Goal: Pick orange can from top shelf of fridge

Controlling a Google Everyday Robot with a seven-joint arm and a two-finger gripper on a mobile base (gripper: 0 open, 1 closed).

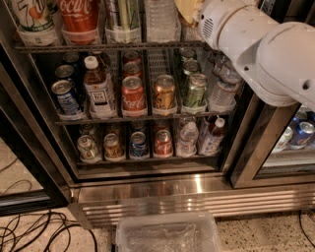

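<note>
Drinks fill the large display fridge (pixel 147 170) with black door frames and a ribbed stainless-steel base. Its top rack, the grey metal wire table (pixel 98 47) lined with clear plastic cup holders, runs just under the upper edge of the view.

From the table's left end along its front edge stand a white-and-green can (pixel 30 15), a red cola container (pixel 78 15), a green-striped silver can (pixel 122 12) and a clear plastic bottle (pixel 160 17). At the table's right end, a pale orange-tan part of the robot's tool shows. It is cut off by the top of the view and sits right against the arm.

The bulky white robot arm (pixel 275 54) comes in from the right and ends at the table's right end. Of the tool (pixel 203 15) only the white rear housing and the orange-tan part show there; it is shut, but whether it is holding the orange can, I cannot tell.

On the rack below, a short red cola can (pixel 133 93) stands beside a short orange can (pixel 164 91). A clear plastic bin (pixel 167 236) sits on the speckled floor in front of the fridge, with black cables (pixel 29 231) to its left.
</note>
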